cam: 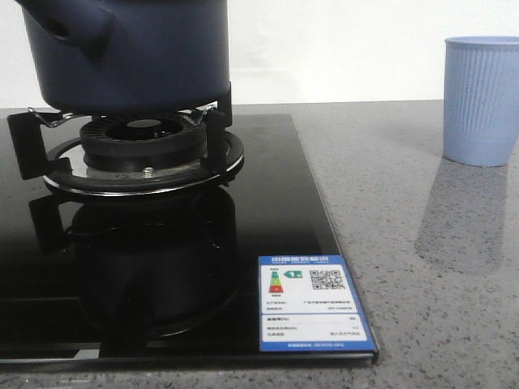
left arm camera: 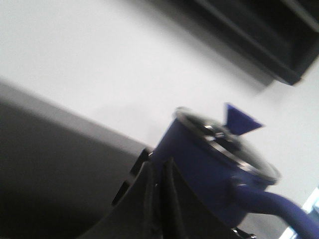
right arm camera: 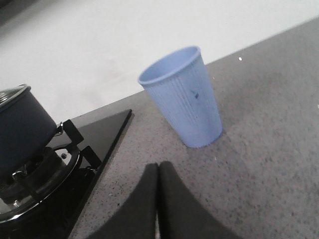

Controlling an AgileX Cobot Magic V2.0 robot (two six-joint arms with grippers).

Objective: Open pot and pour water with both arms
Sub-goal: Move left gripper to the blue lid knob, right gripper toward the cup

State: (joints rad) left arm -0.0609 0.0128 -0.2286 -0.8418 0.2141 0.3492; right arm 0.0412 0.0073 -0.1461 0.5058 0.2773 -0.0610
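Observation:
The dark navy pot (cam: 146,57) sits on the gas burner (cam: 146,150) at the far left, its stubby side handle (cam: 81,32) pointing toward me. The left wrist view shows the pot (left arm camera: 199,167) with a glass lid (left arm camera: 227,144), a blue knob (left arm camera: 241,119) and its handle (left arm camera: 271,205). My left gripper (left arm camera: 158,164) is shut and empty, just short of the pot's side. My right gripper (right arm camera: 158,168) is shut and empty above the counter, a little short of the light blue ribbed cup (right arm camera: 184,99). Neither gripper appears in the front view.
The light blue cup (cam: 480,101) stands upright at the back right on the grey speckled counter (cam: 422,284). A black glass hob (cam: 284,211) with a label sticker (cam: 312,304) fills the left half. A white wall rises behind.

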